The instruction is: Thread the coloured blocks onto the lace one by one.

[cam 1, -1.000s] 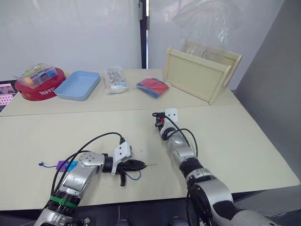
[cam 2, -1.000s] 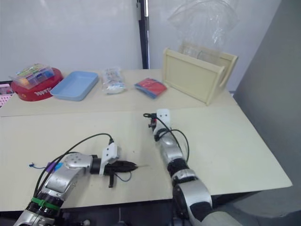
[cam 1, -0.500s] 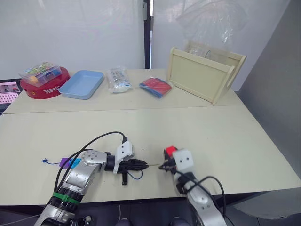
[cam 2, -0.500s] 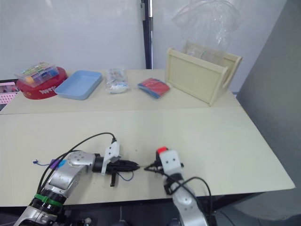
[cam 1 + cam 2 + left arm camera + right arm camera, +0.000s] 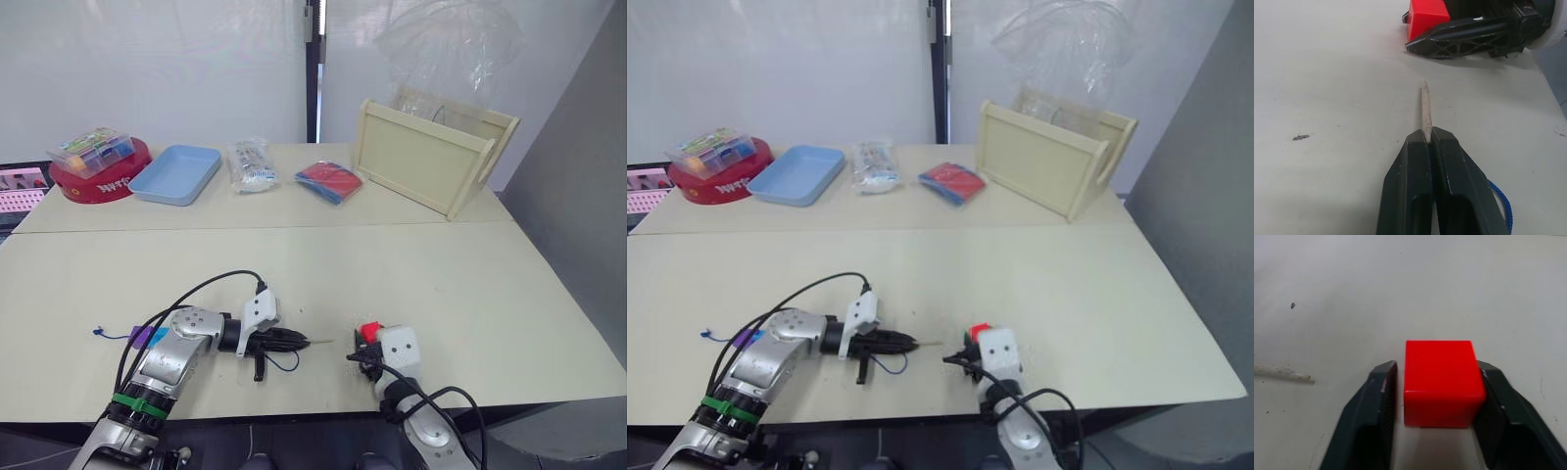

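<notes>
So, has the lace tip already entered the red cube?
No, the tip lies short of the red cube, with bare table between them.

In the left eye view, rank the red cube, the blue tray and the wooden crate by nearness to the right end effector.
1. Red cube: between the fingers of the right end effector, near the table's front edge.
2. Wooden crate: back right.
3. Blue tray: far back, on the robot's left.

A blue tray (image 5: 176, 173) sits beside a red bowl (image 5: 98, 182).
</notes>
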`<action>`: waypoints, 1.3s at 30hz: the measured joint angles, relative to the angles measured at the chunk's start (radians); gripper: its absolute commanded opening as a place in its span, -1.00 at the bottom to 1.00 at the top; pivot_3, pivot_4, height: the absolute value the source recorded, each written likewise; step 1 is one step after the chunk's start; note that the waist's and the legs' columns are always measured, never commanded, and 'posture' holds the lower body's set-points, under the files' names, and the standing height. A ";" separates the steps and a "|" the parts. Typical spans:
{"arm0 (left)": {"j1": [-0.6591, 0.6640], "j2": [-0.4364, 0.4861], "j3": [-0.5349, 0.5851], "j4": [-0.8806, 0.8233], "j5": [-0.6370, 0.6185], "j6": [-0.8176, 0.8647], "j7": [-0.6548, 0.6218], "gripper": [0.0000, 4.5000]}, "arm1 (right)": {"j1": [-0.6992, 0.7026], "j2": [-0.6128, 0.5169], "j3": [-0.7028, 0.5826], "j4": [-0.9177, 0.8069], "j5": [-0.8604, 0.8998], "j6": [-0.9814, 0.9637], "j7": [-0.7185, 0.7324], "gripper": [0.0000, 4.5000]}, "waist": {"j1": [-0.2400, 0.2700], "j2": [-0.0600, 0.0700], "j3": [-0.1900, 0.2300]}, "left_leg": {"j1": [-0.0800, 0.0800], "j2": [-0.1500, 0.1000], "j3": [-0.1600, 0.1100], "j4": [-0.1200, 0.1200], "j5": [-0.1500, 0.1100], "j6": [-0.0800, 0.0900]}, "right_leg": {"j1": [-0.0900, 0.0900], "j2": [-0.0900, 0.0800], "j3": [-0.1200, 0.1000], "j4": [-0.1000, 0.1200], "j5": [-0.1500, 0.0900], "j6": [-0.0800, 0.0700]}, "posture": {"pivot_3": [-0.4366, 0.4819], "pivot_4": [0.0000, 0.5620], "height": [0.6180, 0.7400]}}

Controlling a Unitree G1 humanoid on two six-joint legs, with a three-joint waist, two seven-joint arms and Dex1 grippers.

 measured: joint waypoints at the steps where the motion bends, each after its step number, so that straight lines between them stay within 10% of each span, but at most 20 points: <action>1: 0.000 0.000 -0.002 0.000 0.000 0.000 0.000 -1.00 | 0.000 -0.008 -0.004 -0.003 0.002 0.001 0.008 0.72 | 0.000 0.000 0.000 | 0.000 0.000 0.000 0.000 0.000 0.000 | 0.000 0.000 0.000 0.000 0.000 0.000 | -0.05 -0.47 1.00; 3: 0.000 0.000 -0.006 0.000 0.000 0.000 -0.001 -1.00 | 0.000 -0.037 -0.015 -0.016 0.007 0.005 0.029 0.99 | 0.001 0.000 0.000 | 0.000 0.000 0.000 0.000 0.000 0.000 | 0.000 0.000 0.000 0.000 0.000 0.000 | -0.05 -0.47 1.00; 19: 0.005 -0.008 -0.015 -0.005 0.000 0.004 0.010 -1.00 | -0.434 -0.726 -0.159 0.013 0.411 0.268 0.820 0.99 | 0.003 -0.001 0.001 | 0.001 -0.001 -0.001 0.006 -0.001 0.001 | 0.008 0.001 0.000 -0.005 0.000 0.000 | -0.05 -0.47 1.00; 33: 0.010 -0.015 -0.014 -0.070 -0.010 0.044 0.040 -1.00 | -0.762 -0.737 0.047 0.577 0.267 -0.104 1.221 0.99 | 0.005 -0.001 0.001 | -0.001 -0.001 0.000 0.010 -0.001 0.002 | 0.008 0.000 0.000 -0.006 0.000 0.000 | -0.05 -0.47 1.00; 39: 0.010 -0.030 -0.014 -0.122 -0.024 0.086 0.065 -1.00 | -0.766 -0.705 0.060 0.609 0.255 -0.151 1.242 0.21 | 0.005 -0.001 0.001 | -0.001 -0.001 0.000 0.010 -0.001 0.002 | 0.008 0.000 0.000 -0.005 0.000 0.000 | -0.05 -0.47 1.00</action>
